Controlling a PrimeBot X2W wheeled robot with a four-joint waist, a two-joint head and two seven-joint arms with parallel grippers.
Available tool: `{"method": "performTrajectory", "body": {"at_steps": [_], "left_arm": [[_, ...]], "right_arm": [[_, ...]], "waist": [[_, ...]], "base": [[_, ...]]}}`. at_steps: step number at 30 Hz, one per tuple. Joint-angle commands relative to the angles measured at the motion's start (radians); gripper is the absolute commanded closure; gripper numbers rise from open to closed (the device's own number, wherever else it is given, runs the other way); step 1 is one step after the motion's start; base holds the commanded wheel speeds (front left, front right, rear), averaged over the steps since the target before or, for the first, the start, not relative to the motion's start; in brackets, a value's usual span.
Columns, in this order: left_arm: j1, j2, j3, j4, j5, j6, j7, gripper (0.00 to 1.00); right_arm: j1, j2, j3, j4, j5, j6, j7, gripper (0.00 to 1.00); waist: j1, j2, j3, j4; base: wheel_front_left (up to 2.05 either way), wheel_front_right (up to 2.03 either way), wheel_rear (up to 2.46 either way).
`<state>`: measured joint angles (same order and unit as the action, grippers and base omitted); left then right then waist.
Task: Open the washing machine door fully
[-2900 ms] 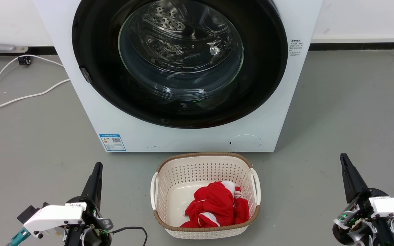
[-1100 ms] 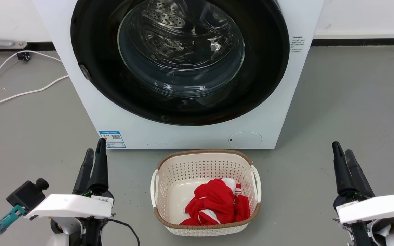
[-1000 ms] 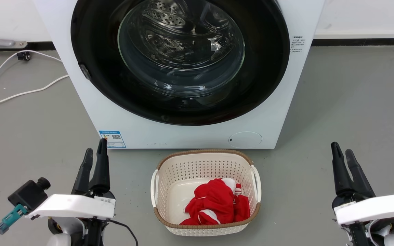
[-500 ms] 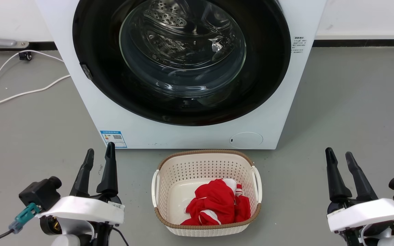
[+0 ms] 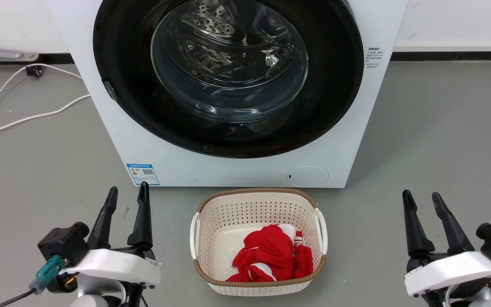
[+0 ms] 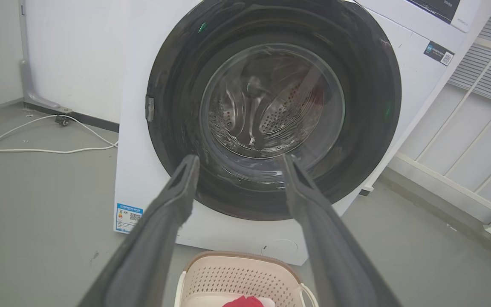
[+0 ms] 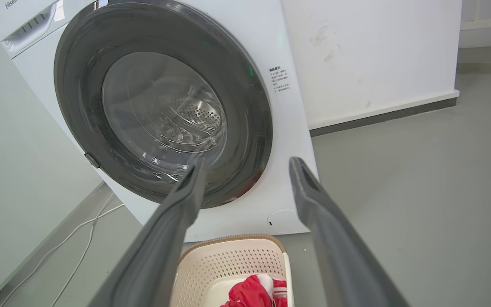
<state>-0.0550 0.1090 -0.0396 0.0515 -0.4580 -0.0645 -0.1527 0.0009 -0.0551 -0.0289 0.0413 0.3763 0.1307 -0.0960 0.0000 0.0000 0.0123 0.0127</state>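
The white washing machine (image 5: 245,172) stands straight ahead on the grey floor. Its round glossy black washing machine door (image 5: 228,138) lies flat against the front, the steel drum showing through the clear glass centre. A small latch tab (image 5: 109,90) sits on the door's left rim. My left gripper (image 5: 128,187) is low at the left, open and empty, well short of the machine. My right gripper (image 5: 420,194) is low at the right, open and empty too. Both wrist views look at the door (image 6: 369,111) (image 7: 245,119) between spread fingers.
A cream laundry basket (image 5: 256,198) with red cloth (image 5: 273,256) in it stands on the floor right in front of the machine, between my arms. White cables (image 5: 28,117) trail over the floor at the left. A white railing (image 6: 463,183) runs to the machine's right.
Both grippers went from shut to open, and the arms rolled so the two fingers now stand side by side. The door has not moved. The head camera shifted slightly.
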Motion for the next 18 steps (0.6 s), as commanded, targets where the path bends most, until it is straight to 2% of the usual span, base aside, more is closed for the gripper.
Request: {"method": "performTrajectory", "body": {"at_steps": [1,18], "left_arm": [[0.000,0.006,-0.007,-0.014,0.028,0.007,-0.008,0.00],[-0.006,0.021,-0.039,-0.021,0.180,0.037,-0.048,0.00]], "right_arm": [[-0.003,0.002,-0.002,-0.014,-0.030,0.000,0.000,0.00],[0.003,0.004,0.000,-0.026,-0.174,0.000,-0.022,0.00]], "waist": [[0.0000,0.0000,0.001,0.000],[0.0000,0.0000,0.010,0.007]], "base": [[0.00,0.00,0.00],[0.00,0.00,0.00]]}}
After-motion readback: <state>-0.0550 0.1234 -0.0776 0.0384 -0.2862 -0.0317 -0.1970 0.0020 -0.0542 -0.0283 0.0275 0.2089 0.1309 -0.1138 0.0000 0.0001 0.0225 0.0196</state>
